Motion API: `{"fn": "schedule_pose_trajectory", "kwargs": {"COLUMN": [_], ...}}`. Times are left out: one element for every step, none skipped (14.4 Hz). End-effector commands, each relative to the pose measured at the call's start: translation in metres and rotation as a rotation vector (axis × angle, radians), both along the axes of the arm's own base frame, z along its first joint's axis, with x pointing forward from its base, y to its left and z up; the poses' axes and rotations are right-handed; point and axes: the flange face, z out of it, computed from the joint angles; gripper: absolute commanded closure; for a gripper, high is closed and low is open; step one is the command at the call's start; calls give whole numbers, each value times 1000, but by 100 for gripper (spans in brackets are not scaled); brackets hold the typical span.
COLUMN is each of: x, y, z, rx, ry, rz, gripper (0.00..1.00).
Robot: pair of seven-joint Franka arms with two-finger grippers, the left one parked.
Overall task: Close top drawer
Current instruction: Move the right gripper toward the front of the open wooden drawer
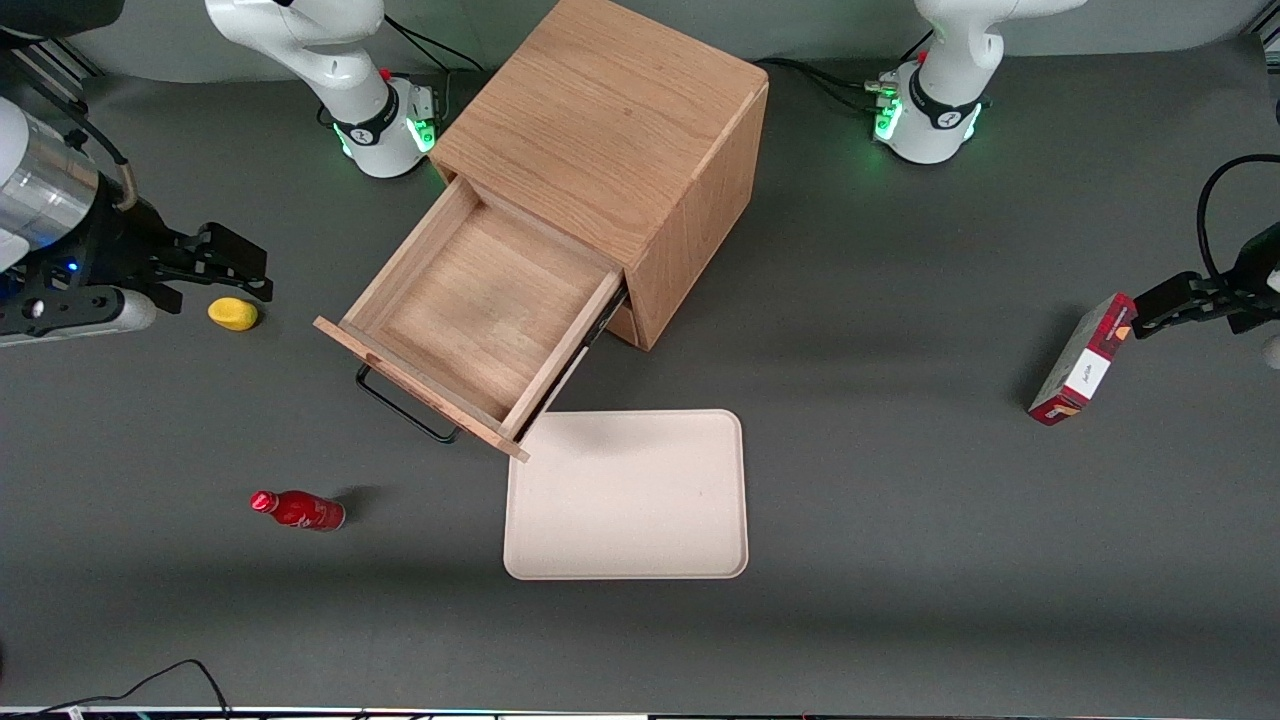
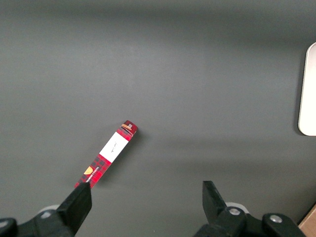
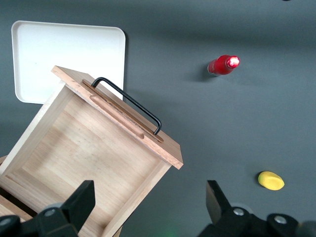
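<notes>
- The top drawer (image 1: 480, 310) stood pulled far out of the cabinet (image 1: 610, 140), empty, its handle (image 1: 400, 405) free to be pushed.
- The gripper (image 1: 215, 265) hung spread wide and empty, well off the drawer toward the working arm's end, beside the yellow object (image 1: 233, 314).
- The tray (image 1: 627, 495) lay just beside the drawer's front corner; the red bottle (image 1: 298, 509) lay clear, nearer the camera.

No text can be read; the red box's (image 1: 1083, 360) white label seems illegible.
</notes>
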Motion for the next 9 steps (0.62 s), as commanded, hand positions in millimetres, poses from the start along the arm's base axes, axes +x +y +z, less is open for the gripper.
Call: {"fn": "schedule_pose_trajectory", "kwargs": {"x": [-2, -2, -2, -2, -2, -1, 0, 3, 10], "y": [5, 8, 8, 10, 14, 20, 22, 20, 19], "z": [5, 3, 1, 0, -3, -9, -12, -19, -30], "rx": [15, 19, 21, 23, 26, 35, 41, 52, 65], "ry": [10, 11, 15, 16, 27, 41, 45, 55, 74], "rz": [48, 124, 193, 233, 288, 390, 482, 566, 649], "gripper": [0, 0, 0, 0, 0, 0, 0, 0, 0]}}
